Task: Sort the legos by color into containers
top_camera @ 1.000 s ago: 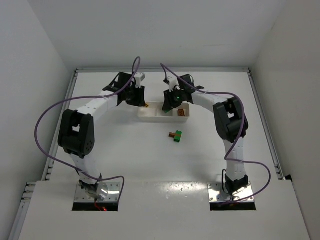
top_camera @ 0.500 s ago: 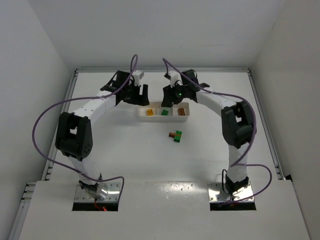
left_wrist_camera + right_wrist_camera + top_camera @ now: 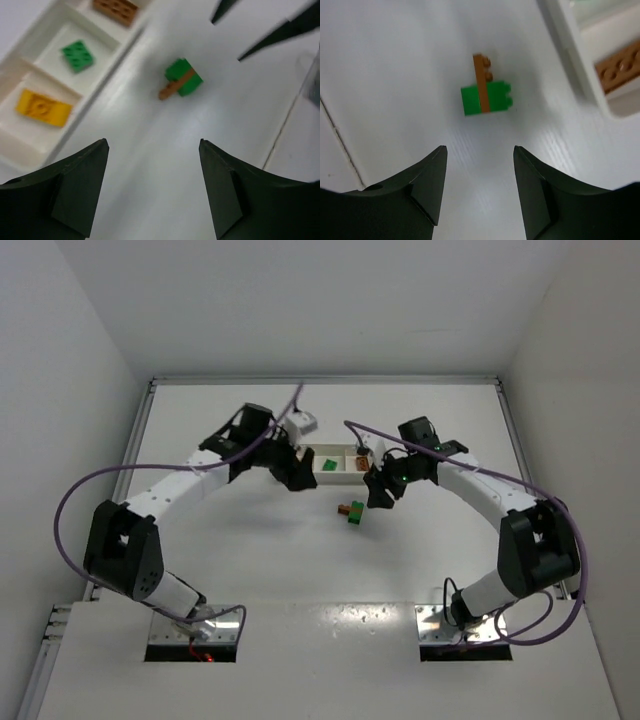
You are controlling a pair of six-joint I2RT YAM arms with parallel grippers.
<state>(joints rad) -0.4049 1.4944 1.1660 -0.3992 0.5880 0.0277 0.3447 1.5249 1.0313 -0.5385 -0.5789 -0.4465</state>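
Top view, centre: left claw (image 3: 298,476) and right claw (image 3: 377,492) flank a joined green-and-brown lego pair (image 3: 353,511), just below the white tray (image 3: 335,475); left wrist view: jaws wide, empty, yellow brick (image 3: 42,106), green brick (image 3: 77,55) and brown brick (image 3: 115,7) in separate compartments, upper left; right wrist view: jaws apart, empty, pair at centre

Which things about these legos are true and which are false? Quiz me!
1. The yellow lego lies in the white tray. True.
2. The middle compartment holds a purple lego. False: it holds a green lego.
3. A green-and-brown lego clump sits on the table, outside the tray. True.
4. The left gripper is holding a lego. False: it is open and empty.
5. The right gripper is open, above the clump. True.
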